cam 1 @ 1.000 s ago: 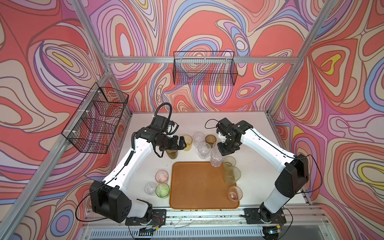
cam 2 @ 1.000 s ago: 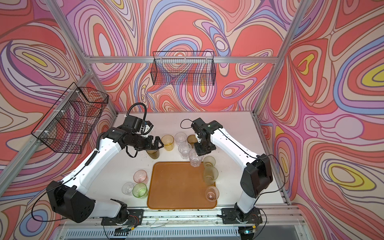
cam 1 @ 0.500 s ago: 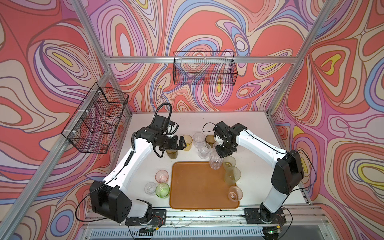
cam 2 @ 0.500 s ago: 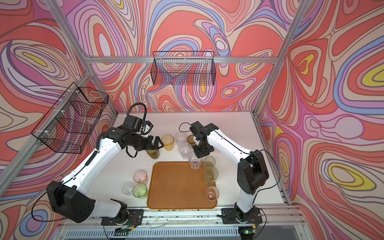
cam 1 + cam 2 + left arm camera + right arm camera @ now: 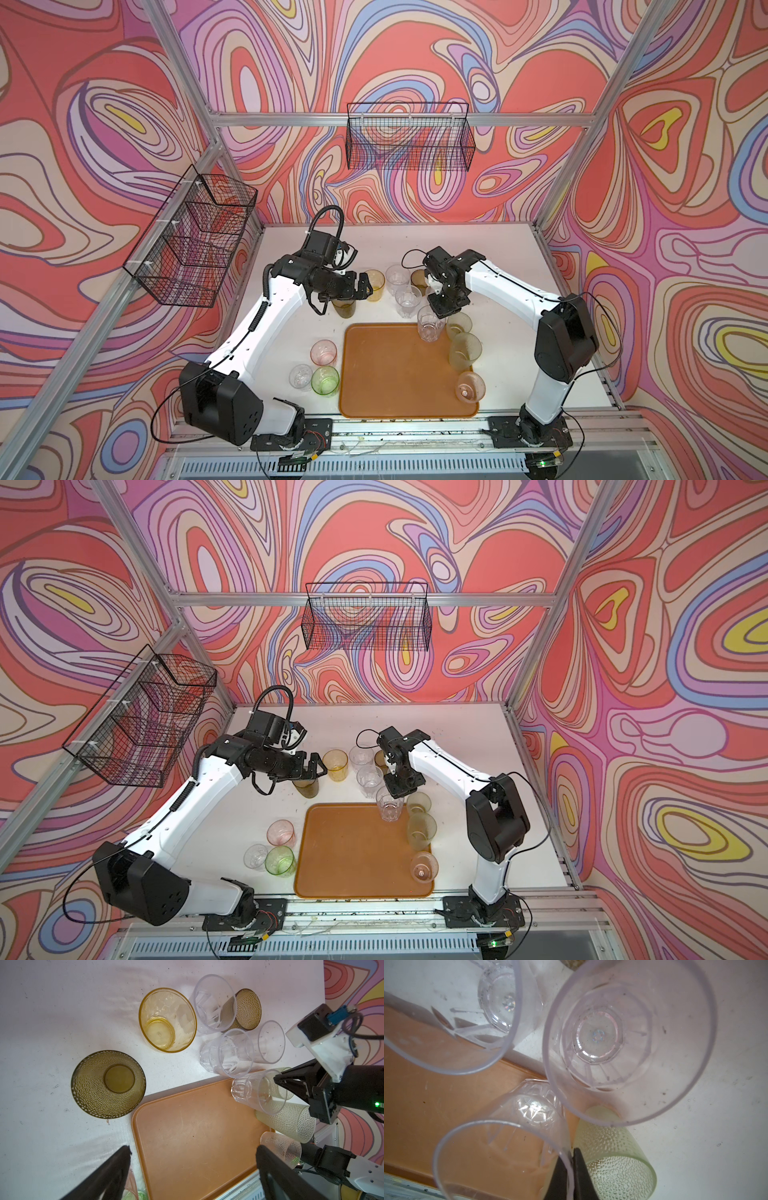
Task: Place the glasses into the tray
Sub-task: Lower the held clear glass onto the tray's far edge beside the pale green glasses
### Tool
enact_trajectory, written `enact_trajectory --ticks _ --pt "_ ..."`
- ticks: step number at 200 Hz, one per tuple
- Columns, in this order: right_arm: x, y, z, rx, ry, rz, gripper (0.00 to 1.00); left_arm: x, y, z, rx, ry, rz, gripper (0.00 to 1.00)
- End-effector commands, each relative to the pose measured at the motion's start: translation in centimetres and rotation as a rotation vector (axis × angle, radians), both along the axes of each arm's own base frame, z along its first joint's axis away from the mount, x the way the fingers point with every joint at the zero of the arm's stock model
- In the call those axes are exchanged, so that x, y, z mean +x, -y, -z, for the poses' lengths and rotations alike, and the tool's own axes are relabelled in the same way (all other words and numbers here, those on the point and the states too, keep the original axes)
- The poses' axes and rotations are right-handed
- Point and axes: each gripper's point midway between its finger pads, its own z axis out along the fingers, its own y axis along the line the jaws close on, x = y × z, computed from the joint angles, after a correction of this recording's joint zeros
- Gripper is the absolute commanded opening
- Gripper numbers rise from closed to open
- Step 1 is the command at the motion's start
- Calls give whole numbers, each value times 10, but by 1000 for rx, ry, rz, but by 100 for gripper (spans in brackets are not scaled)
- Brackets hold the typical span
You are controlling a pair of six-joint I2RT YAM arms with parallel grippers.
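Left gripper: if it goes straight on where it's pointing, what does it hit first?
Probably the large flat orange-brown plastic tray, near its far edge. The left gripper points steeply down, jaws open, with bare tray between them in the left wrist view. Rim or floor: depth unclear.

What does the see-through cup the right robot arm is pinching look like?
The clear glass is a see-through faceted tumbler, plastic-looking, empty, with a thick ribbed base. It stands upright over the far right corner of the tray. The right gripper is shut on its rim, one finger inside, one outside. A pale green glass stands close beside it.
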Motion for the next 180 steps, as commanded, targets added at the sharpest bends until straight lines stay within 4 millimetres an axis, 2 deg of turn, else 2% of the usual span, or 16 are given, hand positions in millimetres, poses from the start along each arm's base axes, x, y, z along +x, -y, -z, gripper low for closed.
enact_trajectory --ticks 1,77,124,153,158,180 --pt "1 0 5 -15 6 -11 0 -2 0 -5 5 7 -3 97" --pt "-3 5 9 -44 -2 -16 0 -4 -2 -4 8 3 -4 97" --pt "-1 -4 -6 14 39 -25 0 -4 -1 -3 8 3 -4 97" --pt "-3 -11 -8 51 24 -33 0 -4 -1 -4 6 6 -4 97" --pt "-4 -11 -17 70 44 -36 0 -4 -1 -4 6 7 -4 97" --pt "-8 -12 -17 81 41 -50 0 -4 -2 -3 7 7 -4 97"
